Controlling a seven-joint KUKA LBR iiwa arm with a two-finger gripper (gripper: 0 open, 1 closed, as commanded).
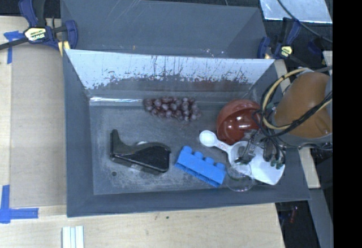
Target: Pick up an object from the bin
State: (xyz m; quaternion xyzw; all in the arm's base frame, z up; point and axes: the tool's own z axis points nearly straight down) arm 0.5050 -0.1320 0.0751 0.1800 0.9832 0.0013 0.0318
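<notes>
Six things lie singly in the grey metal bin (pixel 79 185). Along the near wall are one black wedge-shaped plastic tool (pixel 141 155), one blue toy brick (pixel 199 165) and one clear plastic cup (pixel 238 180). The gripper (pixel 247 155) hangs low in the crowded right corner, over one white plastic spoon (pixel 209 139); whether it is open or closed cannot be told. Behind sit one glossy reddish-brown bowl (pixel 237 120) and one bunch of dark grapes (pixel 171 108). The left floor lies open.
</notes>
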